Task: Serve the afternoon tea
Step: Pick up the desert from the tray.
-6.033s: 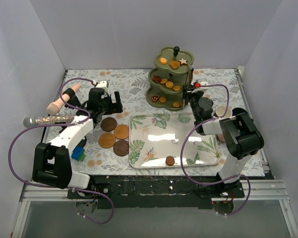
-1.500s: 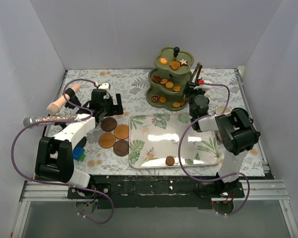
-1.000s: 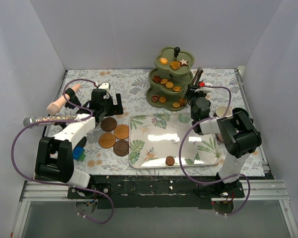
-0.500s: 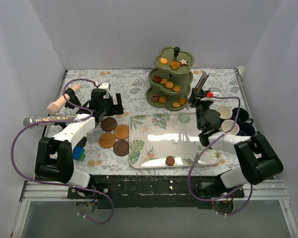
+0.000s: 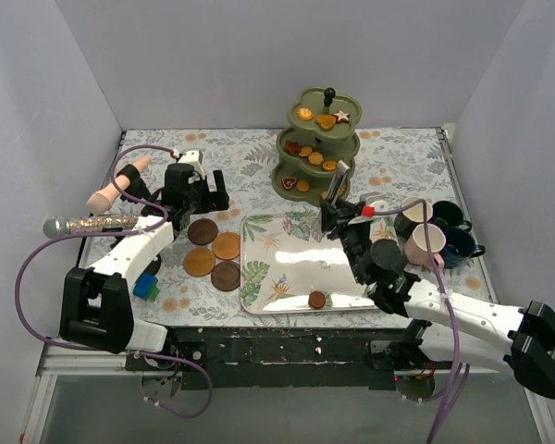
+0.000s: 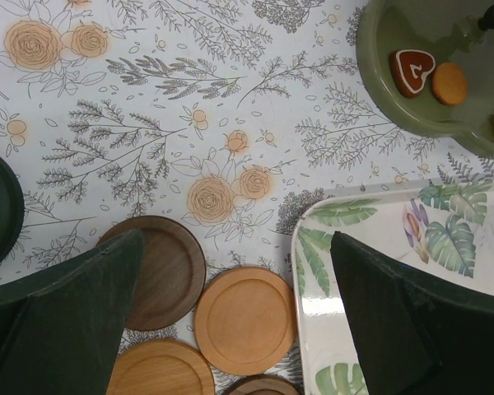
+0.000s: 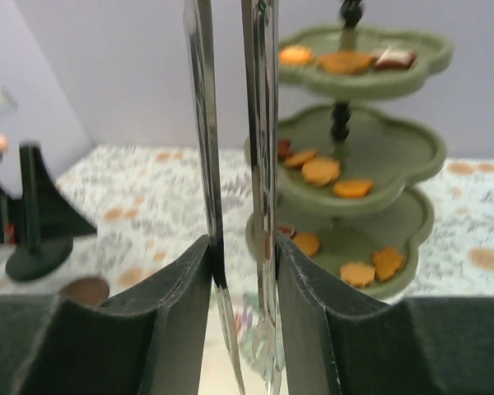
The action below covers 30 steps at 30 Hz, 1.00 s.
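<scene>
Right tool [image 7: 243, 271], centre of the overhead view: fingers clamped on the metal tongs [image 7: 263, 123], one blade against each pad. Gripping across both blades looks deliberate, so that squeezing the tool would pinch the tong tips together. The blades stand slightly apart. The wrist view cuts off both ends, so I cannot tell whether a biscuit is caught between them.

The tongs point down over the tray, in front of the olive-green three-tier stand [image 7: 395, 148], upper centre of the overhead view. Orange and brown biscuits [image 7: 321, 170] lie on all three tiers. The tiers are crowded and shallow, which is likely why tongs are used rather than bare fingers.

A leaf-print tray [image 5: 296, 259] sits in front of the stand, bottom centre. One brown biscuit [image 5: 317, 299] lies near its lower edge. My reading is that biscuits go from stand to tray, with most of that work left.

Left tool [image 6: 235, 259], left of centre: fingers spread fully apart, holding nothing, hanging over the brown coasters [image 6: 245, 321], which lie bunched just left of the tray. It looks parked there, ready for a coaster.

The mugs [image 5: 418, 245] are clustered at the right edge of the surface, none on a coaster yet.
</scene>
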Available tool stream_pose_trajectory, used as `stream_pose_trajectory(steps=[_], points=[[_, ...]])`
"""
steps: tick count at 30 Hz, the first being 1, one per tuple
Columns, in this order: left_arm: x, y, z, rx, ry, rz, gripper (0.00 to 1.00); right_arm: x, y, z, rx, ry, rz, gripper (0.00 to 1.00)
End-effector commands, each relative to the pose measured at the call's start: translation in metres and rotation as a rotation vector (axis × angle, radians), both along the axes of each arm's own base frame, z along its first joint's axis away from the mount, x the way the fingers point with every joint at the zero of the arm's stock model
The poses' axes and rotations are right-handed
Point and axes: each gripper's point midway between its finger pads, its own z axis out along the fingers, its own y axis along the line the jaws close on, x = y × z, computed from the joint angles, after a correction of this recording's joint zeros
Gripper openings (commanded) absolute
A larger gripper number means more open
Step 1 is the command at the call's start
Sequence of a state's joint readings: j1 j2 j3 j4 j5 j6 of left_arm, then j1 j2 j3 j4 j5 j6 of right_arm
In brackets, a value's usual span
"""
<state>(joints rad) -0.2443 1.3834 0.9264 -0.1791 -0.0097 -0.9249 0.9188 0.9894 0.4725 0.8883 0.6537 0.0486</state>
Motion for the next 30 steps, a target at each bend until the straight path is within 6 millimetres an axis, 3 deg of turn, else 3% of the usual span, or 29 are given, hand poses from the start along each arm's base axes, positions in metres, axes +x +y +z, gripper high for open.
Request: stream_pose_trajectory(steps=[1,11,16,30], points=[[0.000,-0.001,0.027,-0.025,-0.068,-0.003,0.98,-0.024,0.006,-0.042,-0.103,0.132,-0.031,0.43],[-0.001,-0.001,0.029,-0.027,-0.073,-0.003,0.98,-0.073,0.043,-0.056,-0.266,0.157,0.019,0.56],[-0.001,-0.001,0.033,-0.030,-0.082,-0.002,0.98,-0.089,0.043,-0.072,-0.239,0.221,0.038,0.59],[-0.004,-0.007,0.033,-0.053,-0.079,-0.029,0.98,-0.118,0.051,-0.090,-0.248,0.285,0.054,0.62]])
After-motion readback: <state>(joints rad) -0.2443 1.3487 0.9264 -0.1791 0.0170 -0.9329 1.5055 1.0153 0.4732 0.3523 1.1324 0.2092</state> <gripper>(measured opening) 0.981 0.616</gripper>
